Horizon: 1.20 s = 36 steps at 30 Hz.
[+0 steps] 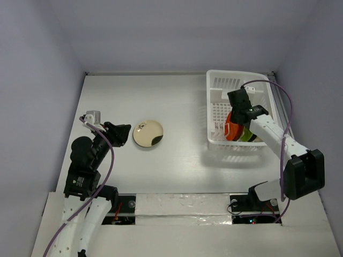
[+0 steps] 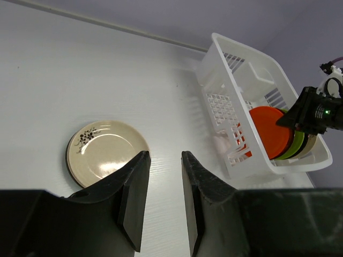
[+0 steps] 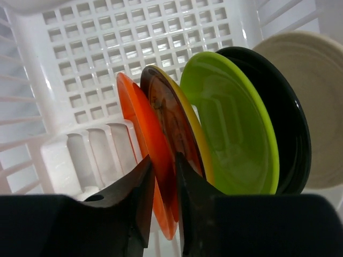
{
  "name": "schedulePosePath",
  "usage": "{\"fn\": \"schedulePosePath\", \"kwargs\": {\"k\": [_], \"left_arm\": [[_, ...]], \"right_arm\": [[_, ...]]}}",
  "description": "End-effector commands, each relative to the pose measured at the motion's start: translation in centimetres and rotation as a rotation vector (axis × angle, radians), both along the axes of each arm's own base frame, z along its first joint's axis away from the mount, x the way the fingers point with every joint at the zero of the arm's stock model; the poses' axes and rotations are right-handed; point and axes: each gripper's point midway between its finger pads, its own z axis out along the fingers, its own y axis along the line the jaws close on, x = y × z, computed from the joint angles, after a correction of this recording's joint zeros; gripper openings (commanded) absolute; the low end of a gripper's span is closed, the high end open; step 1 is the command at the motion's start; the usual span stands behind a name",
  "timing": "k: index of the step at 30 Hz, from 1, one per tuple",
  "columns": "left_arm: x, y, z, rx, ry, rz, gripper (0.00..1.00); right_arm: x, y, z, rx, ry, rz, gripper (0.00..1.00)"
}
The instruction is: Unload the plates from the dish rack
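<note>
**Rack and contents.** The white dish rack (image 3: 134,43) sits at the upper right of the overhead view, on the white surface (image 1: 177,101). Its plates stand on edge, packed face to face and leaning one way. This leaves the rims up and free to be pinched from above.

**Right tool.** The right tool (image 3: 163,166) is down inside the rack at the near end of the row. One finger lies on each face of the red-orange plate (image 3: 140,134). No gap shows on either side, so I judge it clamped on that rim. This is the outermost plate, and both its faces have room for a finger.

**Left tool.** The left tool (image 2: 164,158) is at the left of the overhead view. Its fingers are somewhat apart with nothing between them. It hangs just beside the cream plate with a dark motif (image 2: 110,152), which lies flat at mid-surface, well apart from the rack.

**Count.**
- Five plates are in the rack, in this order:
  - red-orange
  - yellow-brown patterned plate (image 3: 171,118)
  - lime green plate (image 3: 230,134)
  - dark plate (image 3: 292,128)
  - pale cream plate (image 3: 321,96) at the far end
- One plate is on the surface, making six in all.
- There is one rack and there are two tools.

**Progress.** The task looks early, with one plate out and five to go.
</note>
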Motion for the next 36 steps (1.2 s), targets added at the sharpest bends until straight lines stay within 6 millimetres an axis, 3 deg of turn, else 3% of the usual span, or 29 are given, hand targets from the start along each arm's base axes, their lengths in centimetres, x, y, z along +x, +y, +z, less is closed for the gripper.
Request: {"fn": "schedulePosePath", "kwargs": {"k": [1, 6, 10, 22, 25, 28, 31, 33, 34, 35, 36], "left_arm": [[-0.1, -0.2, 1.2, -0.007, -0.043, -0.010, 0.28], [-0.1, -0.2, 1.1, -0.005, -0.042, -0.010, 0.28], [-0.1, -0.2, 1.0, -0.006, -0.039, -0.011, 0.28], [0.0, -0.2, 1.0, -0.006, -0.039, -0.010, 0.28], [0.1, -0.2, 1.0, -0.004, -0.036, -0.010, 0.28], [0.0, -0.2, 1.0, -0.006, -0.036, -0.010, 0.28], [0.1, -0.2, 1.0, -0.006, -0.036, -0.010, 0.28], [0.1, -0.1, 0.9, -0.003, -0.033, -0.007, 0.28], [0.1, -0.1, 1.0, -0.004, -0.035, -0.005, 0.28], [0.1, -0.1, 1.0, -0.003, -0.033, -0.002, 0.28], [0.1, -0.1, 0.9, -0.002, -0.030, -0.002, 0.28]], "right_arm": [[0.1, -0.5, 1.9, -0.024, -0.021, 0.000, 0.24], [-0.8, -1.1, 3.8, -0.061, -0.045, 0.018, 0.07], [-1.7, -1.1, 5.0, -0.099, -0.054, 0.027, 0.00], [-2.6, 0.2, 9.6, -0.265, -0.131, 0.065, 0.00], [-3.2, -0.1, 11.9, -0.259, -0.199, 0.026, 0.00], [-3.8, 0.7, 15.9, -0.179, -0.327, 0.025, 0.00], [-3.3, 4.5, 19.4, 0.038, -0.483, 0.148, 0.00], [-3.2, 11.1, 19.6, 0.294, -0.533, 0.405, 0.00], [-2.7, 11.5, 19.3, 0.303, -0.550, 0.406, 0.00], [-3.2, 14.5, 18.8, 0.408, -0.535, 0.505, 0.00], [-2.6, 16.0, 18.4, 0.467, -0.550, 0.533, 0.00]]}}
